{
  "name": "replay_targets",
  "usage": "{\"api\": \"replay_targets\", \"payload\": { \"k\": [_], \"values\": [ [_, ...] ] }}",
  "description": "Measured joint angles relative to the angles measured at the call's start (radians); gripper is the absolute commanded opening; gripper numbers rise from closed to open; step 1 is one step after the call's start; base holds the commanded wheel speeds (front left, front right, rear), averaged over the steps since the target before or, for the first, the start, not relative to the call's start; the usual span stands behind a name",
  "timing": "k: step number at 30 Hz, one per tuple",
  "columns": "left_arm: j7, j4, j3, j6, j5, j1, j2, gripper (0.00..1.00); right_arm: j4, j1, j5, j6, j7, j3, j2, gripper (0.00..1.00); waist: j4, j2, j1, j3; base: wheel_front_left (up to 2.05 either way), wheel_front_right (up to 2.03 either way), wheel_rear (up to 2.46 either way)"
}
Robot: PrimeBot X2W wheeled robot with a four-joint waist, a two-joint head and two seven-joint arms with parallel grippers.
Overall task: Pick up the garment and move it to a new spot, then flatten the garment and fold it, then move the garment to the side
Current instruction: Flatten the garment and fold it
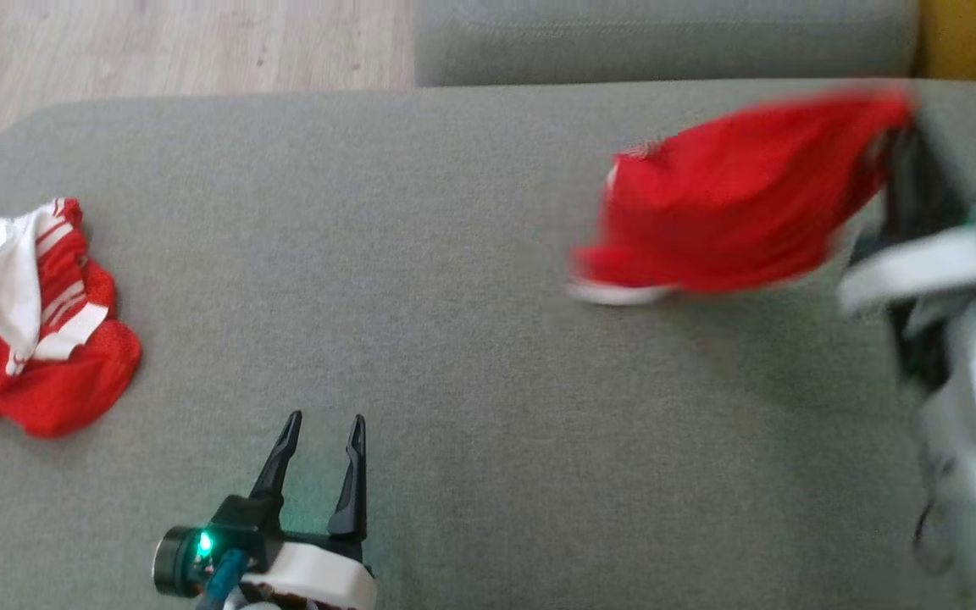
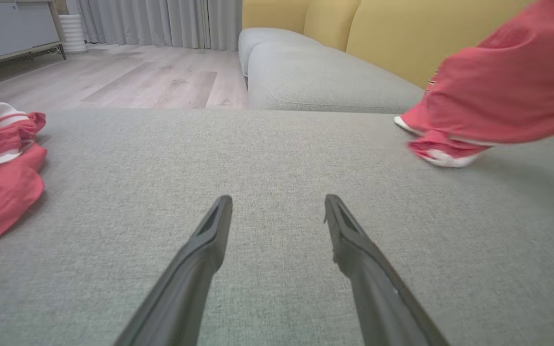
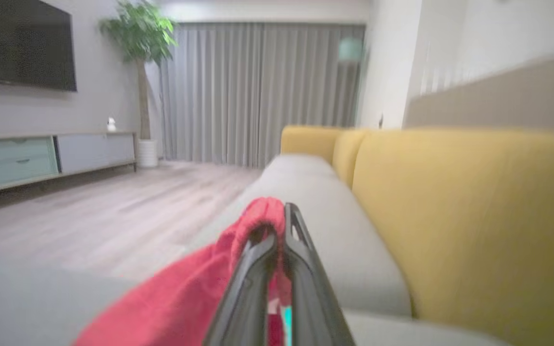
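Jaws of the right gripper (image 3: 281, 214) are pressed together on a fold of the red garment (image 1: 734, 203), pinching it near one edge. In the head view the garment sits at about 2 o'clock, blurred, with most of its cloth raised above the grey sofa seat (image 1: 471, 280). Its white-trimmed hem hangs low by the cushion; whether the hem touches the seat cannot be told. Gripping an edge rather than the middle probably lets the cloth hang loose, so it can be carried and later spread out.

Jaws of the left gripper (image 1: 324, 419) are spread wide and hold nothing. This gripper is at about 7 o'clock, low over bare cushion and well apart from the held garment. It seems parked out of the way, free to take a second corner once flattening begins.

A second garment (image 1: 30, 330), red with white stripes, lies crumpled at 9 o'clock near the seat's edge, untouched. The yellow backrest (image 3: 450, 216) runs behind the seat.

The open grey area between the two garments looks like the likely new spot.
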Motion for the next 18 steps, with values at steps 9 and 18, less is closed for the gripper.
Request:
{"api": "replay_targets", "payload": {
  "k": [9, 18],
  "values": [
    [0.0, 0.016, -0.003, -0.004, -0.01, 0.002, 0.0, 1.0, -0.077, -0.256, -0.033, 0.0, -0.001, 0.22, -0.1, 0.0, 0.01, 0.0, 0.0, -0.044, 0.0, 0.0, 0.0],
    [0.0, 0.02, -0.007, -0.008, -0.016, 0.011, 0.0, 1.0, -0.091, -0.354, 0.024, 0.0, -0.001, 0.418, -0.055, 0.0, 0.092, 0.0, 0.0, -0.045, 0.0, 0.0, 0.0]
  ]
}}
